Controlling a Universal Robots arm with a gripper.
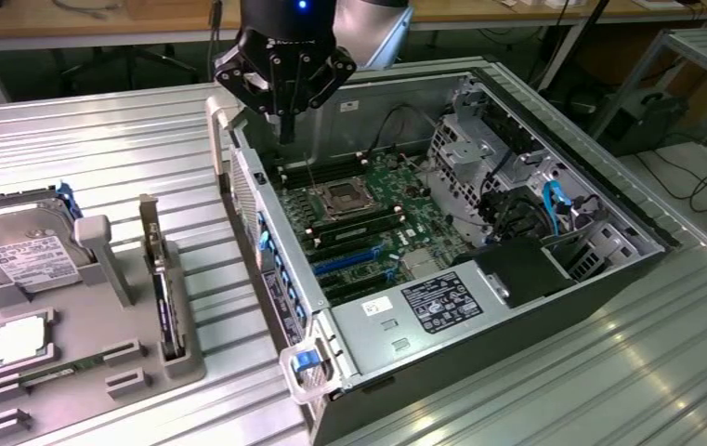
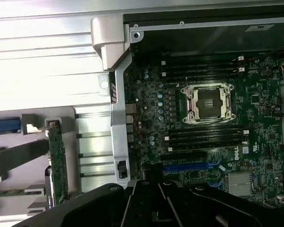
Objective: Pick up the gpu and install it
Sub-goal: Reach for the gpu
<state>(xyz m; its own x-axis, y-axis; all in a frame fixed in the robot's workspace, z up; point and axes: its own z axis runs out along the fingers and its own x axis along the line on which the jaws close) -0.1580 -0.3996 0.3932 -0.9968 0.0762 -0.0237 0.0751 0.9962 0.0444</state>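
Observation:
The gpu [image 1: 164, 295] stands on edge in a slot of the grey holder [image 1: 93, 367] at the exterior view's left, its metal bracket end pointing up. In the wrist view the gpu [image 2: 57, 163] appears edge-on beside the case wall. My gripper [image 1: 287, 125] hangs over the back corner of the open computer case [image 1: 502, 325], above the motherboard [image 1: 385, 228] and well away from the gpu. Its fingers are shut together with nothing between them. The gripper's black body [image 2: 156, 205] shows in the wrist view.
A silver hard drive [image 1: 16, 251], a square chip [image 1: 16, 340] and a green memory stick [image 1: 66, 372] also sit on the holder. Inside the case are the processor socket [image 2: 208, 101], blue card slots [image 2: 191, 165], cables and a drive cage [image 1: 483, 139].

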